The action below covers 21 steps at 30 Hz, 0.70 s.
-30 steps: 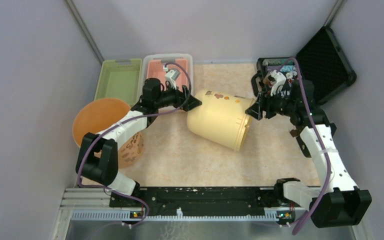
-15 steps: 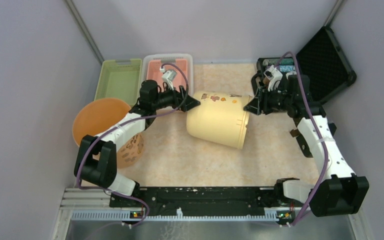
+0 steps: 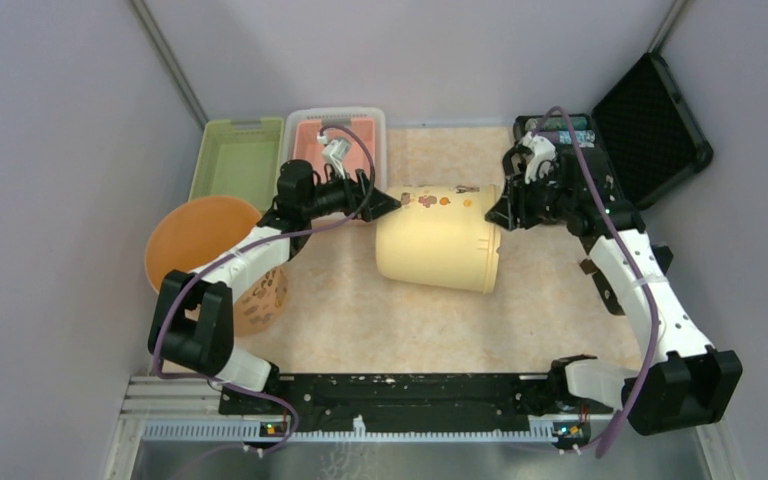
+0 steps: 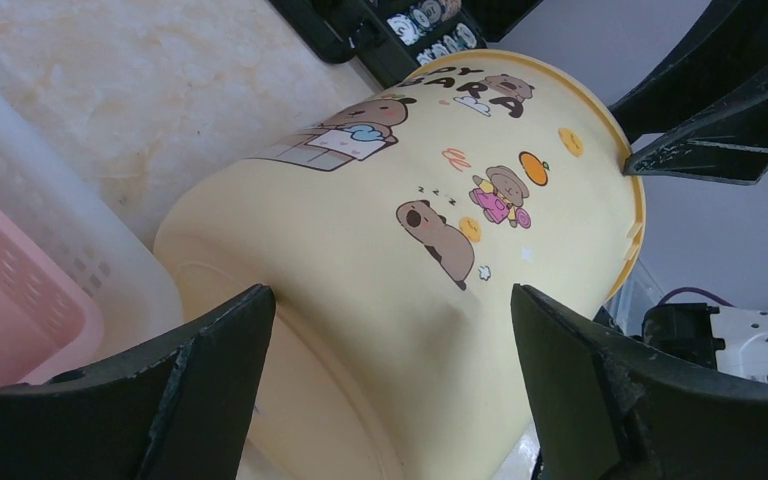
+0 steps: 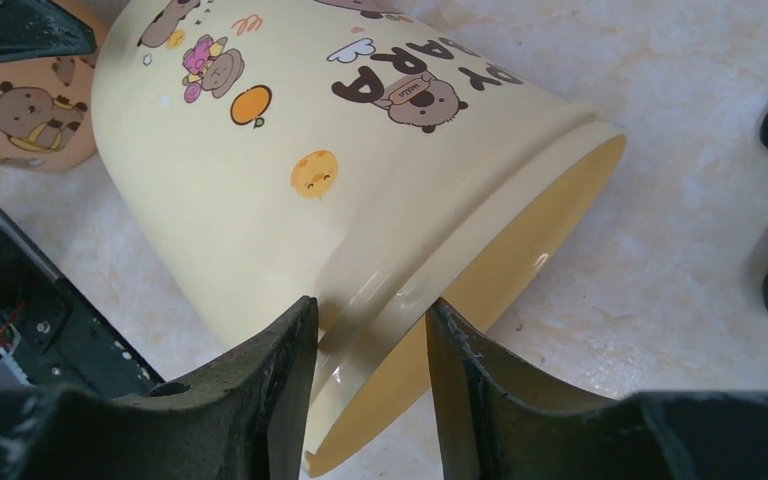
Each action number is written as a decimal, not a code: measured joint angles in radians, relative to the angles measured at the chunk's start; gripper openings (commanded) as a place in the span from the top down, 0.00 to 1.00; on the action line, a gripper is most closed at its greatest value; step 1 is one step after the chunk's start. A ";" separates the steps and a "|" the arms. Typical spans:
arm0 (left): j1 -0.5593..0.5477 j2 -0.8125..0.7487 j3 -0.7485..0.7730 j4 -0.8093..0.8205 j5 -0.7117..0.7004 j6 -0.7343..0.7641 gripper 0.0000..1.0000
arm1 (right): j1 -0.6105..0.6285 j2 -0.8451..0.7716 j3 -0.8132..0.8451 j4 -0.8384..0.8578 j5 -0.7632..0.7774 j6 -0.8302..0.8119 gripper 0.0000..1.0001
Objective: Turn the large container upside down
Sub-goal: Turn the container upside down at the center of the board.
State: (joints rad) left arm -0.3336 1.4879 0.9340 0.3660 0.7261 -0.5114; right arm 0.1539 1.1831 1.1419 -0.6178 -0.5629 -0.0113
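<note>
Right pincer is closing on large container rim; left pincer contact unclear.

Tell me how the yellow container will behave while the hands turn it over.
Probably light: the right hand is closing on only the thin rim of the yellow container. Its glossy wall looks slippery, so it might slide in a pinch. Round and tilted, it may roll if released.

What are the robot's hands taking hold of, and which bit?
The right hand is closing on the yellow container's rim. The open left hand straddles its bottom end.
</note>
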 measured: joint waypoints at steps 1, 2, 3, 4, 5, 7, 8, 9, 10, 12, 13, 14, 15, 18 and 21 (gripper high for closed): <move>0.000 0.000 -0.002 0.002 0.002 -0.004 0.07 | 0.011 -0.003 0.002 -0.001 0.023 -0.006 0.63; 0.000 0.000 -0.002 0.002 0.003 -0.008 0.06 | 0.019 -0.005 0.005 -0.001 0.038 -0.013 0.65; 0.002 0.000 -0.003 0.003 0.004 -0.013 0.06 | 0.027 -0.009 0.006 -0.001 0.060 -0.014 0.66; 0.003 -0.001 -0.004 0.005 0.008 -0.016 0.06 | 0.031 -0.013 0.006 -0.002 0.078 -0.016 0.67; 0.004 -0.001 -0.006 0.008 0.013 -0.021 0.06 | 0.034 -0.016 0.006 -0.003 0.097 -0.018 0.67; 0.005 -0.002 -0.008 0.010 0.020 -0.031 0.06 | 0.034 -0.016 0.012 -0.012 0.126 -0.024 0.65; 0.005 -0.003 -0.009 0.014 0.024 -0.038 0.06 | 0.034 -0.016 0.014 -0.013 0.137 -0.027 0.63; 0.005 -0.003 -0.009 0.020 0.029 -0.042 0.06 | 0.034 -0.016 0.019 -0.022 0.147 -0.030 0.62; 0.005 -0.003 -0.009 0.027 0.034 -0.047 0.07 | 0.035 -0.016 0.020 -0.023 0.158 -0.033 0.62; 0.005 -0.004 -0.009 0.039 0.045 -0.060 0.07 | 0.036 -0.016 0.020 -0.029 0.173 -0.039 0.62; 0.005 -0.005 -0.009 0.046 0.048 -0.067 0.07 | 0.036 -0.016 0.020 -0.030 0.177 -0.040 0.63; 0.005 -0.006 -0.009 0.047 0.049 -0.068 0.07 | 0.037 -0.016 0.025 -0.036 0.181 -0.042 0.63; 0.005 -0.007 -0.009 0.052 0.053 -0.072 0.07 | 0.038 -0.016 0.027 -0.035 0.186 -0.042 0.63; 0.005 -0.011 -0.011 0.064 0.064 -0.085 0.07 | 0.040 -0.013 0.034 -0.041 0.201 -0.041 0.63; 0.005 -0.014 -0.013 0.077 0.071 -0.097 0.08 | 0.040 -0.008 0.039 -0.041 0.215 -0.039 0.66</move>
State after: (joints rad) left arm -0.3290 1.4742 0.9215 0.4435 0.7975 -0.6079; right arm 0.1944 1.1755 1.1809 -0.6590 -0.3477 -0.0502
